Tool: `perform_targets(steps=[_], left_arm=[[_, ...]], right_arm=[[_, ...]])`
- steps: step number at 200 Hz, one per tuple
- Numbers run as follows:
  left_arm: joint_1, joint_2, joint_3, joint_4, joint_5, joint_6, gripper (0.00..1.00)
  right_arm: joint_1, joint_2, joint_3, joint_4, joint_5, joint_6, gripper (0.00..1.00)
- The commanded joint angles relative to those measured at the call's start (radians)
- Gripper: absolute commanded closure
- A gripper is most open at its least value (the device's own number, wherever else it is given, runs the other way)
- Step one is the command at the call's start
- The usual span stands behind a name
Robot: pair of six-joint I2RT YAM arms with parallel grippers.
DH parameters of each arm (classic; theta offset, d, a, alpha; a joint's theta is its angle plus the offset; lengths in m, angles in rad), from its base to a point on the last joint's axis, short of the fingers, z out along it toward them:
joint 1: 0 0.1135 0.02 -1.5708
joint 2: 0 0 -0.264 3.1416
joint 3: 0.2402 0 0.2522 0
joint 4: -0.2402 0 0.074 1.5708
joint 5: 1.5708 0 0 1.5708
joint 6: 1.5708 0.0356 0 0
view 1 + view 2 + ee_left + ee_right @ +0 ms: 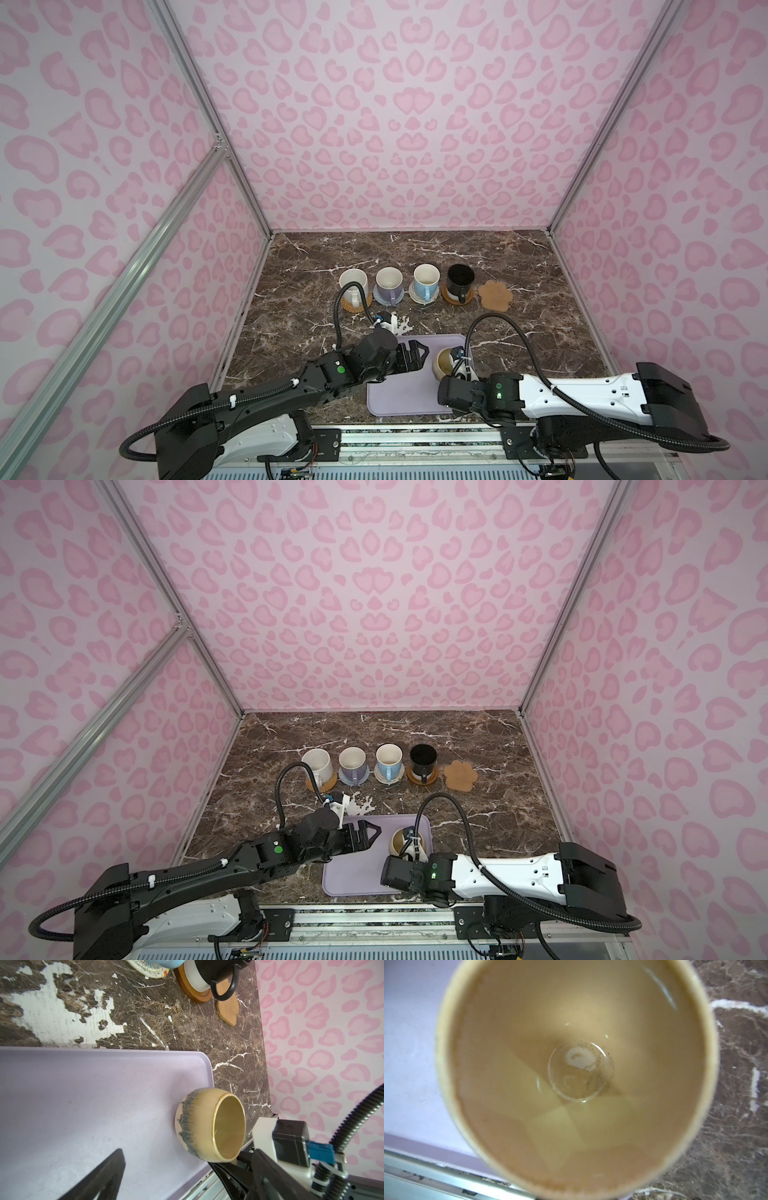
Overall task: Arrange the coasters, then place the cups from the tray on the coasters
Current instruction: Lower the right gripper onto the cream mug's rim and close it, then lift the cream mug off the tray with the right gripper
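Both hands low; right on cup

Bright even light, beige cup interior blurred

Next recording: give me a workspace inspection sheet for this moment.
Surface: brown marble tabletop, white worn patches beside the tray.
Job's things: white mug, lavender mug, blue mug and black mug each on a coaster, in a row; paw coaster bare; beige mug on the tray.
Clutter: nothing seen.
Grippers: left pincer open, empty, over the tray; right pincer shut, apparently on the beige mug's handle.
Cables: left conduit and right conduit loop above the arms.
Surroundings: pink-patterned walls, aluminium frame.
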Motion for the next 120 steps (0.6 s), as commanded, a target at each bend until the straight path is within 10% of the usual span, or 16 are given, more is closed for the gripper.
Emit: perform_targets(steps=[1, 52, 120], left_arm=[[-0.001, 0.003, 0.005, 0.009, -0.016, 0.006, 0.03], [-0.001, -0.008, -0.004, 0.008, -0.015, 0.003, 0.03], [-0.001, -0.018, -0.008, 0.006, -0.019, 0.004, 0.03]], right_arm=[[-0.007, 0.008, -0.004, 0.005, 0.021, -0.003, 0.80], [-0.022, 0.026, -0.011, 0.036, 0.004, -0.006, 0.71], [-0.028, 0.051, -0.008, 0.048, -0.004, -0.015, 0.84]])
